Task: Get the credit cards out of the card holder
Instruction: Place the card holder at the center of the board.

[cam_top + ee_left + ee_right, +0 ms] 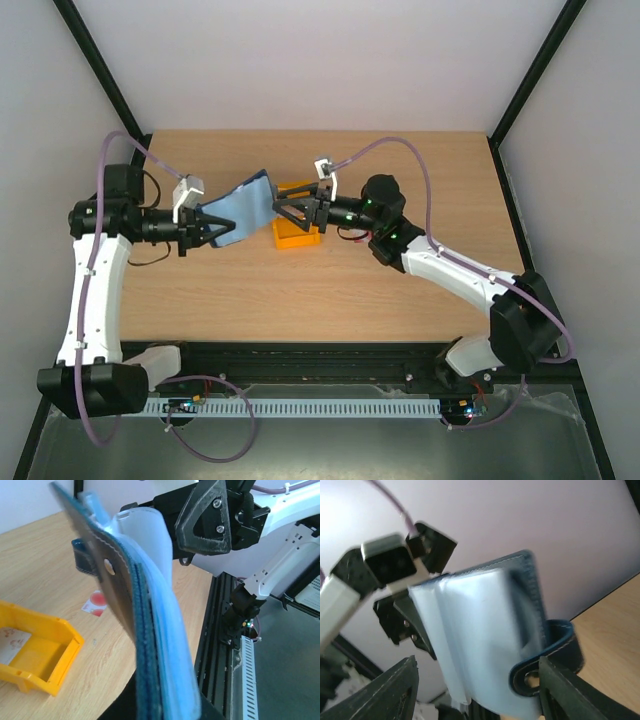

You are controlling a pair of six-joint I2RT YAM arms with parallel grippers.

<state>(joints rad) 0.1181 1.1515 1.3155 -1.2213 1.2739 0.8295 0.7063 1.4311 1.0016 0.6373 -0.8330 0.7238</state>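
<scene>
My left gripper [207, 229] is shut on the card holder [245, 204] and holds it open above the table. The holder is dark navy outside with a snap [108, 567], and its pale blue sleeves [165, 610] fan out. My right gripper [288, 208] is open at the holder's free end. In the right wrist view its fingers [385, 692] straddle the sleeves [480, 640] and the snap tab [547, 662] without closing on them. A white card with a red spot [95, 603] lies on the table. Another pale card [11, 642] lies in the orange bin.
The orange plastic bin [297, 231] stands on the wooden table under the right gripper; its wall also shows in the left wrist view [47, 672]. A black rail [300, 352] runs along the table's near edge.
</scene>
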